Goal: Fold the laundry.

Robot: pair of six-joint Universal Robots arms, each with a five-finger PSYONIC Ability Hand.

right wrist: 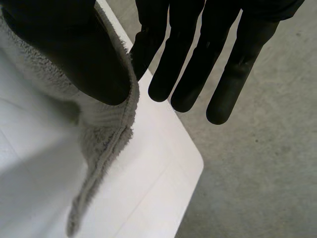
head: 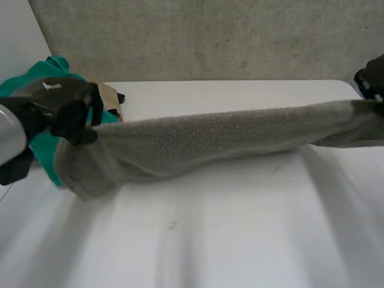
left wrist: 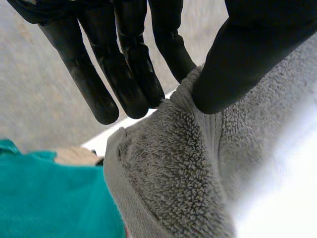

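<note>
You have the towel stretched above the table, running left to right. The left hand clamps its left end between thumb and fingers, and the right hand pinches the right end the same way. A teal cloth and a tan scrap lie at far left, just beside the towel. The right wrist view adds the table's corner and the floor.

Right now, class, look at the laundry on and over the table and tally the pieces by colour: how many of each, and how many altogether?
Grey towel: 1
Teal cloth: 1
Tan cloth: 1
Total: 3
</note>
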